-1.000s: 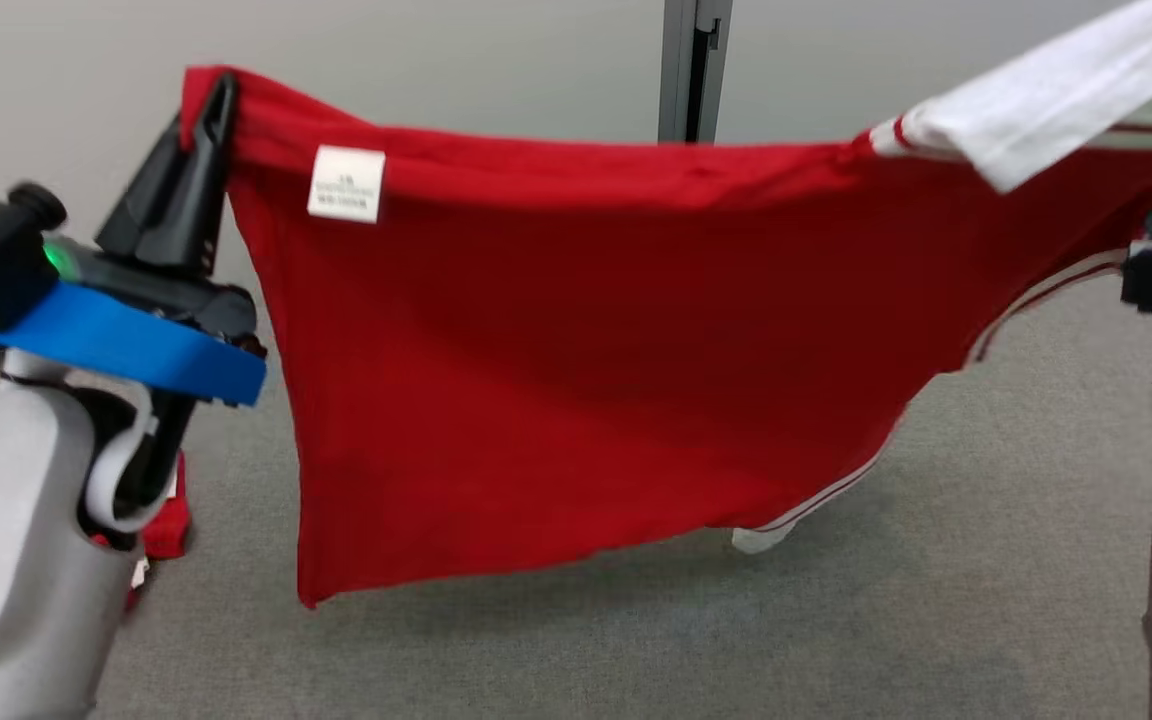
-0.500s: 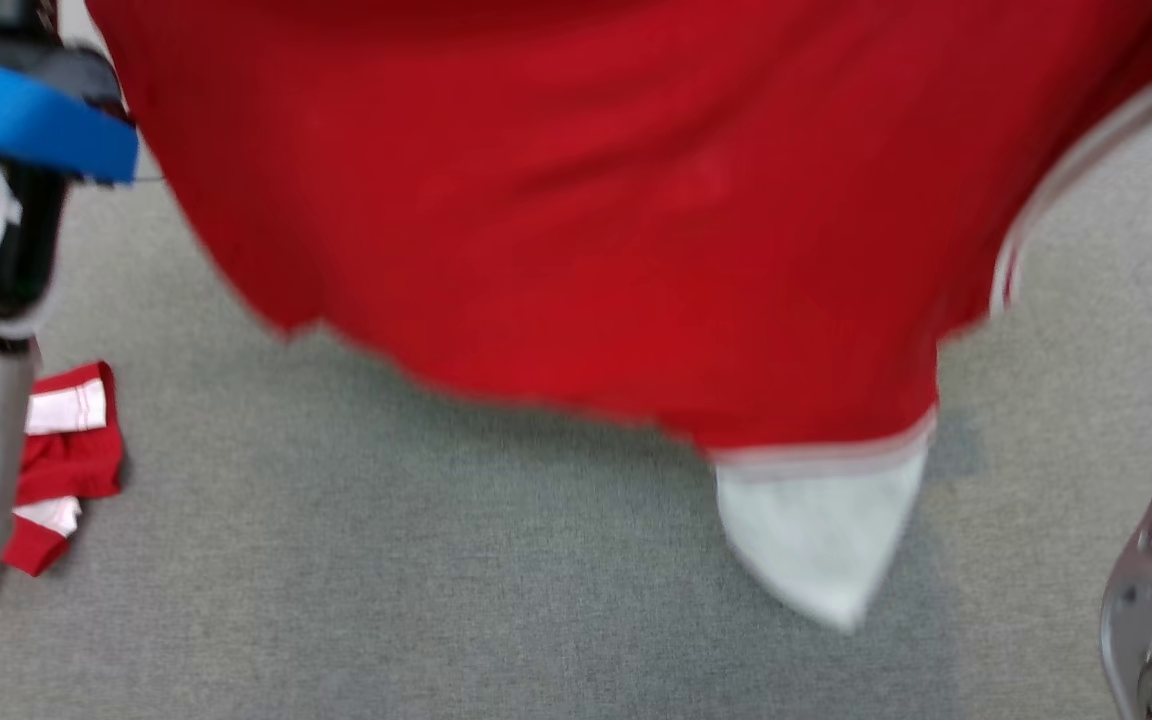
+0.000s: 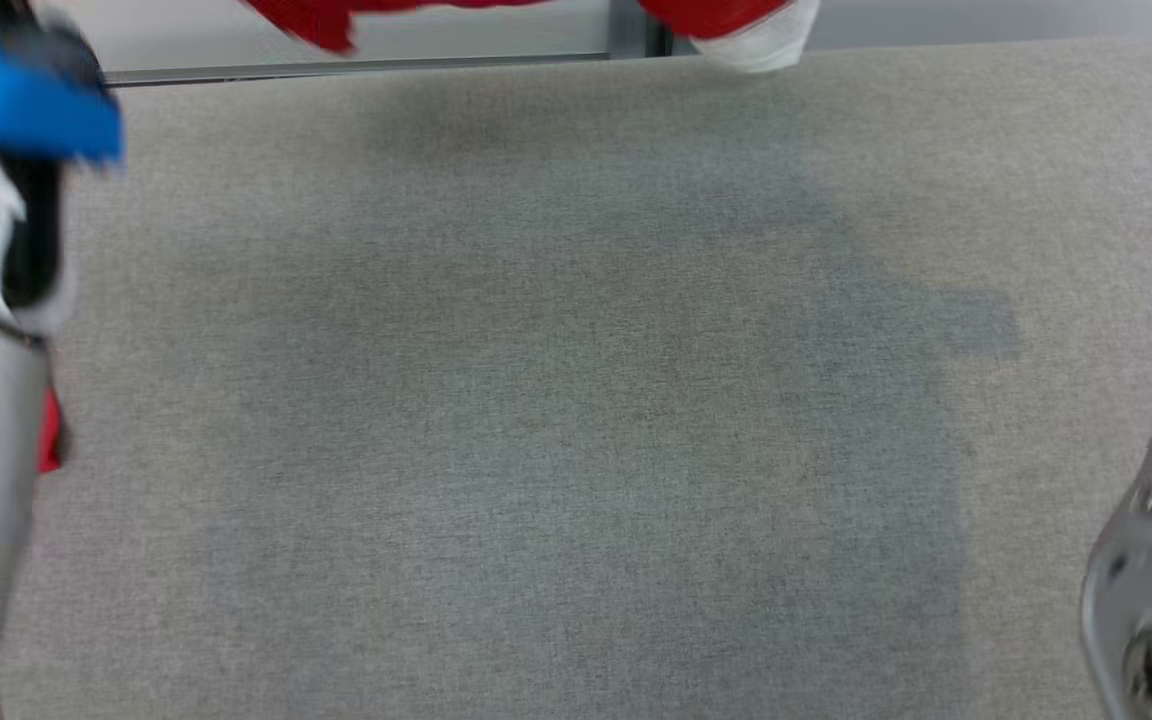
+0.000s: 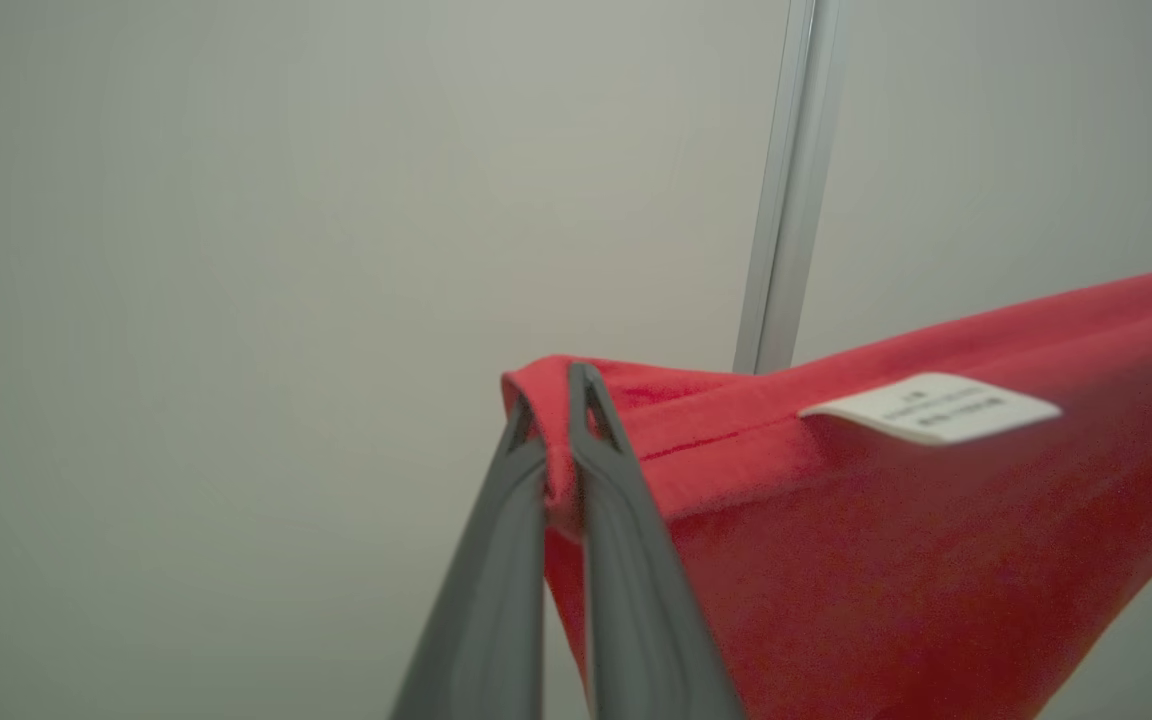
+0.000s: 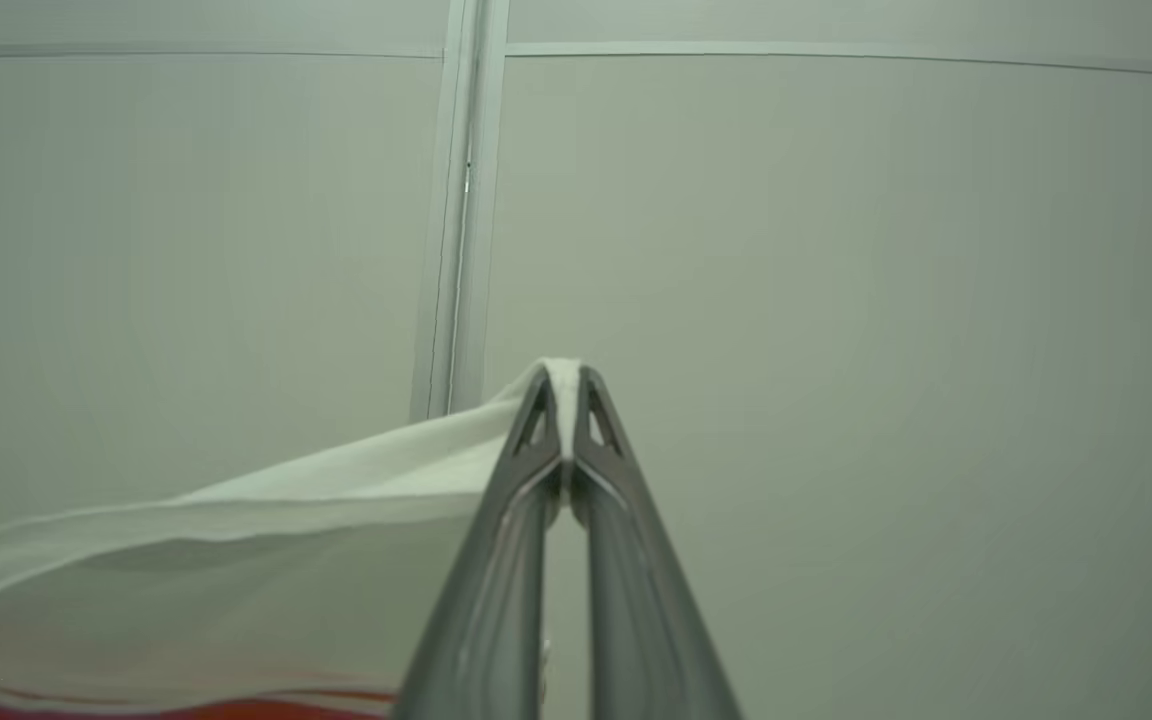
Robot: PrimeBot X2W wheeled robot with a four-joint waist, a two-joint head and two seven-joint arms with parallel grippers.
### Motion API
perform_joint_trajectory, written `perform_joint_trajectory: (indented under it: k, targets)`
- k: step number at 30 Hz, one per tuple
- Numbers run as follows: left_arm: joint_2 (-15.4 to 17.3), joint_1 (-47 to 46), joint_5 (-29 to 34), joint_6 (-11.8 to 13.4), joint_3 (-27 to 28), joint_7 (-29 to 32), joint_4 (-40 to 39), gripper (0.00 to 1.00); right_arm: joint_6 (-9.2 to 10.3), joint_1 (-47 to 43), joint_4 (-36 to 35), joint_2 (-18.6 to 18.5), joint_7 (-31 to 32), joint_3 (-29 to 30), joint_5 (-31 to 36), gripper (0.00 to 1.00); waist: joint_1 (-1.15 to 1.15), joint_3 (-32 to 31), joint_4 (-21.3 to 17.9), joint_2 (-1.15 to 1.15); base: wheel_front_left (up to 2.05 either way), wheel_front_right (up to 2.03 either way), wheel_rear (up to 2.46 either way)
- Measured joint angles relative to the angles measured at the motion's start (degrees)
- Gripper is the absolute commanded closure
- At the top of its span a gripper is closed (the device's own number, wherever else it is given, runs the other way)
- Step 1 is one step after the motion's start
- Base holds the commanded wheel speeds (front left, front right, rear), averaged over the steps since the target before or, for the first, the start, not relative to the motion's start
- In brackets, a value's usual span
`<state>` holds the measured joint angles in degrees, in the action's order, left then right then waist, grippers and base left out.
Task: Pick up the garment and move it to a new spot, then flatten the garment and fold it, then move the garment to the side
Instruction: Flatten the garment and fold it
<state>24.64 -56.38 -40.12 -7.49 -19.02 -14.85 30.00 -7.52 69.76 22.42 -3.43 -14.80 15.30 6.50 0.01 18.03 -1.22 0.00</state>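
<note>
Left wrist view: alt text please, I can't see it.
The left gripper is shut on the hemmed corner of a red fabric garment, which stretches right. A small white rectangular label sits on its hem; behind are a plain grey wall and a pale metal post.

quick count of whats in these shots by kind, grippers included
garment, red with a white part, held up: 1
grippers: 2 (left gripper, right gripper, both shut on the garment)
white label on the garment: 1
other red cloth, mostly hidden at the head view's left edge: 1
metal post: 1
total: 6
</note>
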Motion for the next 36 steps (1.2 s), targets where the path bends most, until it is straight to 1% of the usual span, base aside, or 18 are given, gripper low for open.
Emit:
perform_joint_trajectory:
  k: [2,4,6,8,9,12,14,15,20,25,31,36]
  targets:
    - [-0.3,5.5,-1.5,-0.1,-0.4,-0.1,1.0,1.00,0.00,-6.5,-1.4,0.2,-0.1,-0.2,-2.4,1.00,0.00,0.1,-0.4,0.00,0.00,0.00,0.00]
    - [-1.0,10.9,-2.5,-0.1,-0.6,-0.1,0.8,1.00,-0.02,-14.2,-4.7,0.6,-0.2,-0.7,-5.2,1.00,0.00,0.1,-0.7,0.00,0.00,0.00,0.00]
    - [-2.5,17.3,-3.2,-0.1,-0.3,-0.1,0.7,1.00,-0.03,-24.0,-9.3,0.7,-0.2,-1.5,-6.8,1.00,0.00,-0.3,-0.8,0.00,0.00,0.00,0.00]
    - [-3.8,24.0,-3.1,-0.1,-0.3,-0.1,0.7,1.00,-0.03,-34.0,-11.7,0.7,-0.2,-0.5,-12.1,1.00,-0.01,-0.9,-1.0,0.00,0.00,0.00,0.00]
    - [-4.6,27.1,-3.1,-0.1,-0.2,-0.1,0.7,1.00,-0.03,-39.4,-12.8,0.8,-0.2,-0.1,-13.3,1.00,-0.01,-1.3,-1.1,0.00,0.00,0.00,0.00]
    - [-7.1,35.3,-2.8,-0.1,-0.2,-0.1,0.7,1.00,-0.03,-52.4,-13.3,0.8,-0.1,1.7,-18.5,1.00,-0.02,-2.6,-1.3,0.00,0.00,0.00,0.00]
    - [-7.7,39.9,-1.6,-0.1,-0.6,-0.1,0.5,1.00,-0.03,-58.8,-12.7,0.7,-0.2,2.1,-21.2,1.00,-0.02,-3.7,-1.4,0.00,0.00,0.00,0.00]
    - [-8.3,41.9,-1.5,-0.1,0.1,-0.1,0.3,1.00,-0.03,-61.3,-12.6,0.8,-0.1,1.7,-21.6,1.00,-0.02,-4.2,-1.4,0.00,0.00,0.00,0.00]
    - [-11.5,51.5,0.3,-0.1,4.4,-0.1,-0.2,1.00,-0.04,-69.7,-10.5,0.8,-0.2,0.0,-24.2,1.00,-0.02,-7.9,-1.7,0.00,0.00,0.00,0.00]
    - [-14.5,58.6,4.0,-0.1,5.1,-0.1,-1.7,1.00,-0.03,-76.4,-9.1,0.7,-0.2,-0.1,-25.4,1.00,-0.03,-12.3,-1.2,0.00,0.00,0.00,0.00]
    - [-15.9,63.5,7.0,-0.1,4.5,-0.1,-2.8,1.00,-0.02,-82.9,-9.3,0.7,-0.2,0.3,-26.2,1.00,-0.03,-16.0,-0.2,0.00,0.00,0.00,0.00]
    - [-16.2,63.7,8.8,-0.1,4.2,-0.1,-5.0,1.00,-0.02,-82.9,-11.2,0.7,-0.2,0.0,-27.1,1.00,-0.02,-16.3,0.1,0.00,0.00,0.00,0.00]
